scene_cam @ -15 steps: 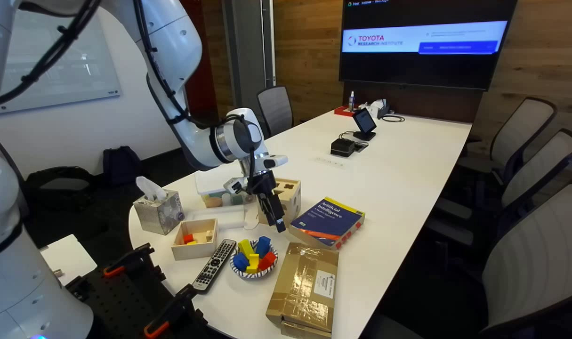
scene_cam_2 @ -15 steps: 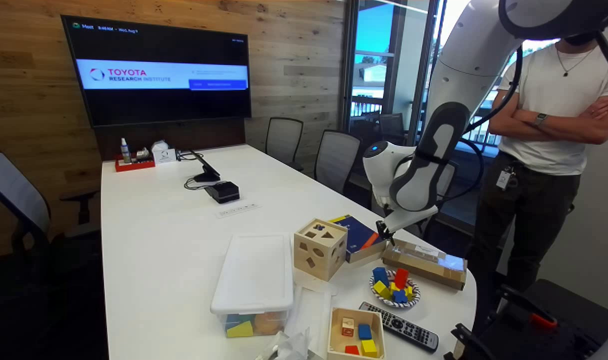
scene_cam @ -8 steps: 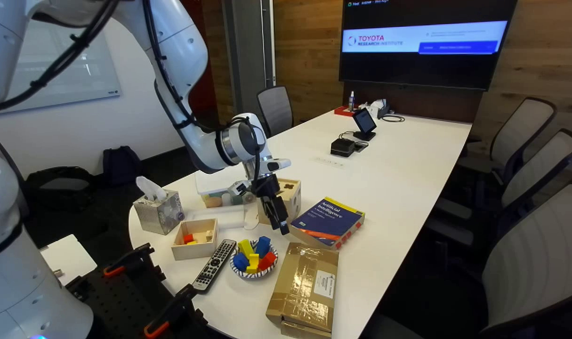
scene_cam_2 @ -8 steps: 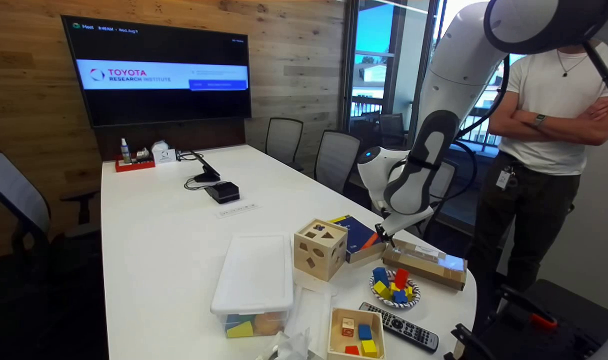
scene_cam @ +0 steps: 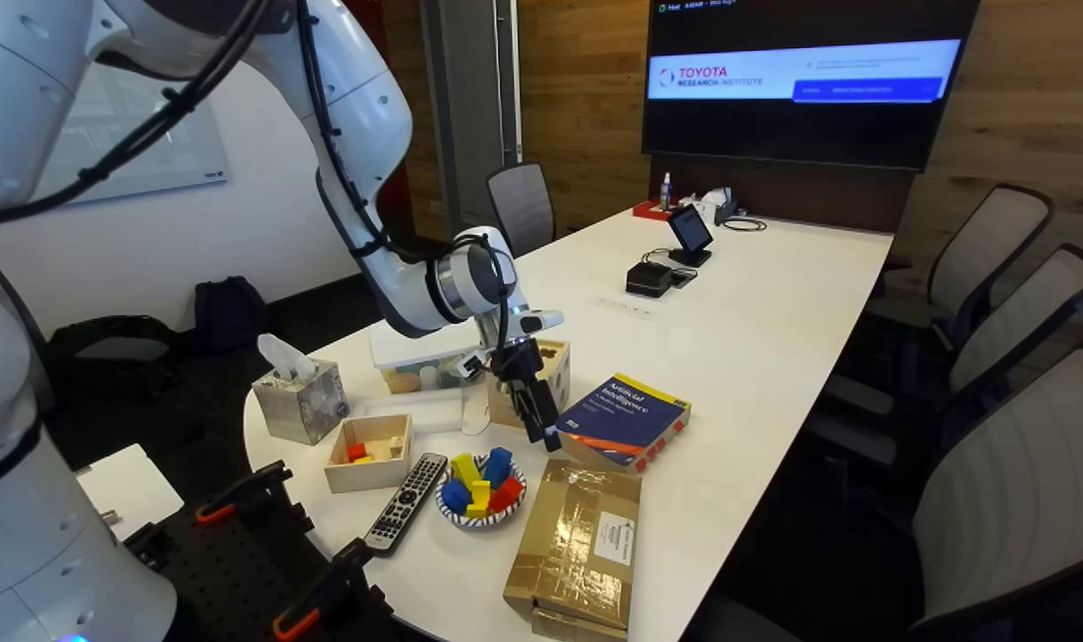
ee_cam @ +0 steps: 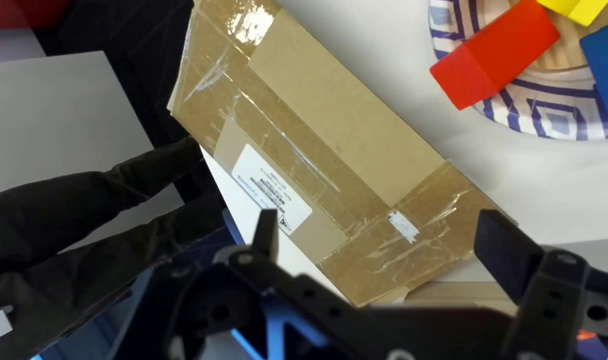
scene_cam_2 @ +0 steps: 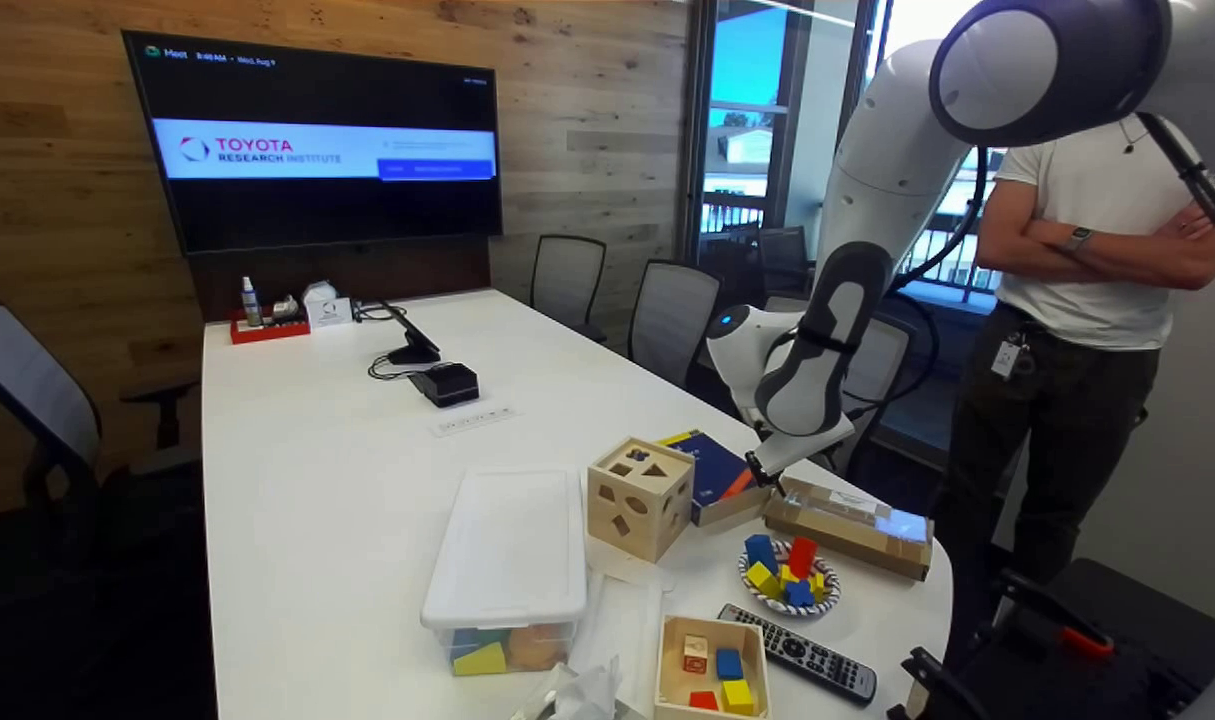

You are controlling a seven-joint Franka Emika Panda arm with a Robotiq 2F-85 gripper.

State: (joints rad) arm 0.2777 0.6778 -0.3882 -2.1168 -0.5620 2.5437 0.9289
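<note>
My gripper [ee_cam: 379, 222] is open, its two black fingers wide apart with nothing between them. Below it in the wrist view lies a taped brown cardboard box [ee_cam: 354, 145] with a white label, and a gap seems to separate them. In both exterior views the gripper [scene_cam: 548, 441] hangs tilted over the area between the blue Artificial Intelligence book [scene_cam: 619, 415] and the cardboard box [scene_cam: 568, 544]. A striped bowl [ee_cam: 554, 117] beside the box holds red, yellow and blue blocks; one red block [ee_cam: 494, 57] leans over its rim.
A wooden shape-sorter cube [scene_cam_2: 639, 500] stands close to the book. Also on the table are a remote [scene_cam: 406, 504], a wooden tray [scene_cam: 367, 479] of blocks, a tissue box [scene_cam: 300, 406] and a lidded plastic bin [scene_cam_2: 512, 545]. A person [scene_cam_2: 1087, 250] stands behind the arm.
In the exterior views the arm has swung and lowered slightly, carrying the open gripper a short way towards the cardboard box and the book. The objects on the table have stayed put.
</note>
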